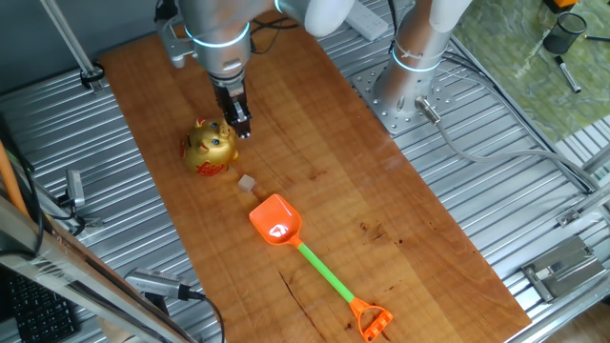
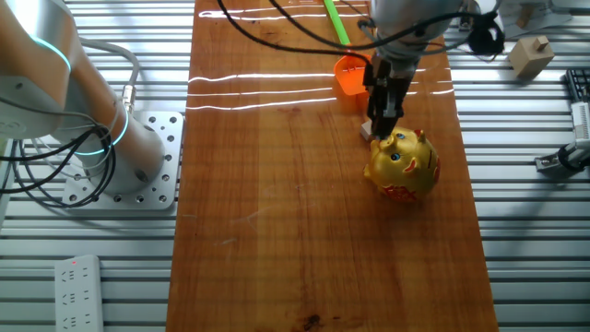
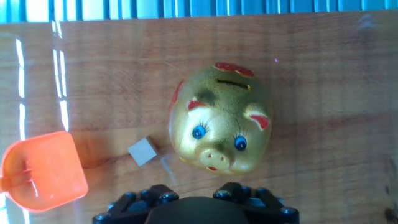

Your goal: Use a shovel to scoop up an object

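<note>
The shovel (image 1: pixel 310 255) lies flat on the wooden table, with its orange blade (image 1: pixel 276 221) pointing at the tiny tan cube (image 1: pixel 247 182) and its green shaft running to the orange loop end near the front edge. The cube sits just off the blade's tip, between the blade and a golden piggy bank. My gripper (image 1: pixel 242 131) hangs over the table beside the piggy bank, past the cube and away from the shovel. Its fingers look pressed together and hold nothing. The hand view shows the blade (image 3: pixel 43 171) at the lower left and the cube (image 3: pixel 142 151) beside it.
The golden piggy bank (image 1: pixel 211 148) with red markings stands right next to my gripper and close to the cube; it fills the centre of the hand view (image 3: pixel 221 124). The wooden table (image 1: pixel 381 210) is bordered by ribbed metal. The arm's base (image 1: pixel 415 76) is at the far right.
</note>
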Controlling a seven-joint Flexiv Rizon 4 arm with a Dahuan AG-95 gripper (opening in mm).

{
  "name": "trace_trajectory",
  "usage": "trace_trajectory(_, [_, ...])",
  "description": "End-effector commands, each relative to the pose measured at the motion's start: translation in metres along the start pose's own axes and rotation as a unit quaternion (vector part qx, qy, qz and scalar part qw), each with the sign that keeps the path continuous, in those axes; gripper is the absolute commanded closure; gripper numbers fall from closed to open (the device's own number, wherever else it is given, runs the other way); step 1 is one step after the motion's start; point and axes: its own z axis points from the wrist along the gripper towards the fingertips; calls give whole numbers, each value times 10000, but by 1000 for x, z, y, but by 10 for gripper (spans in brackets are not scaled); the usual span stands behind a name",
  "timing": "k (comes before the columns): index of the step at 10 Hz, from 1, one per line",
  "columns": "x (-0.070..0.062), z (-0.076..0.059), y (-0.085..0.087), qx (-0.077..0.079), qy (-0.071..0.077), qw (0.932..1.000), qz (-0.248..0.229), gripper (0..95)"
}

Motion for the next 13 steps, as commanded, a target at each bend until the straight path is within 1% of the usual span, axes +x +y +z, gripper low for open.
trace_trajectory(1, [0,-2,1,-132,-40,9999,-25,950])
trace_trajectory(2, [1,-2,1,-128,-13,9999,2,950])
trace_trajectory(4, [2,-5,2,-175,-38,9998,-9,950])
trace_trajectory(6, [3,-6,3,-262,-58,9996,-58,950])
trace_trajectory(8, [3,-8,3,-337,-116,9994,14,950])
trace_trajectory(9, [4,-9,4,-378,-88,9992,95,950])
trace_trajectory(11, [7,-14,7,-361,-81,9993,83,950])
trace_trajectory(13, [9,-18,8,-440,-91,9989,141,950])
